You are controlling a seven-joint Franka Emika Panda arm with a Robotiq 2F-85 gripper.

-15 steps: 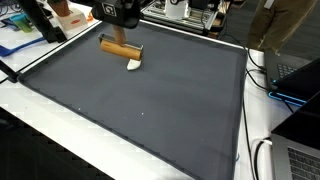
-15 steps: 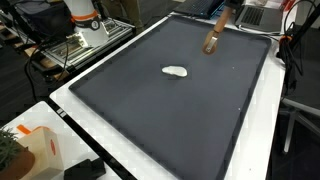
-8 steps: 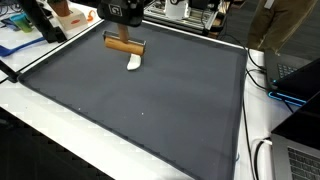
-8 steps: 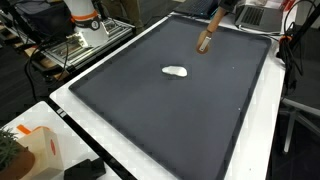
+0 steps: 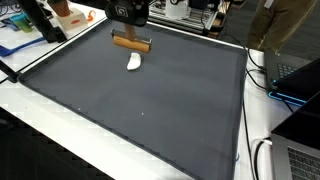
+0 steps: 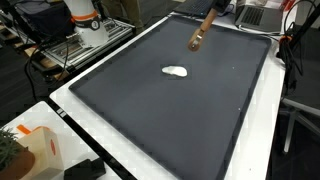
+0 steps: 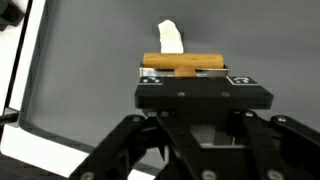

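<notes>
My gripper [image 5: 131,27] is shut on a brown wooden roller [image 5: 131,43], which hangs level above the far part of the dark grey mat [image 5: 150,100]. In an exterior view the roller [image 6: 200,36] slants down from the gripper near the mat's far edge. The wrist view shows the roller [image 7: 185,64] lying crosswise just beyond the black gripper body [image 7: 203,95]; the fingertips themselves are hidden. A small white lump [image 5: 134,62] lies on the mat just below the roller, seen also as the white lump [image 6: 176,71] and the white lump [image 7: 170,38].
A white table border [image 5: 70,125] runs round the mat. An orange and white container [image 6: 38,150] stands at a near corner. A wire rack [image 6: 75,45] and clutter sit beside the table. Cables and a laptop [image 5: 295,80] lie along one side.
The gripper has carried the roller a little way over the mat and slightly down. The lump has stayed in place.
</notes>
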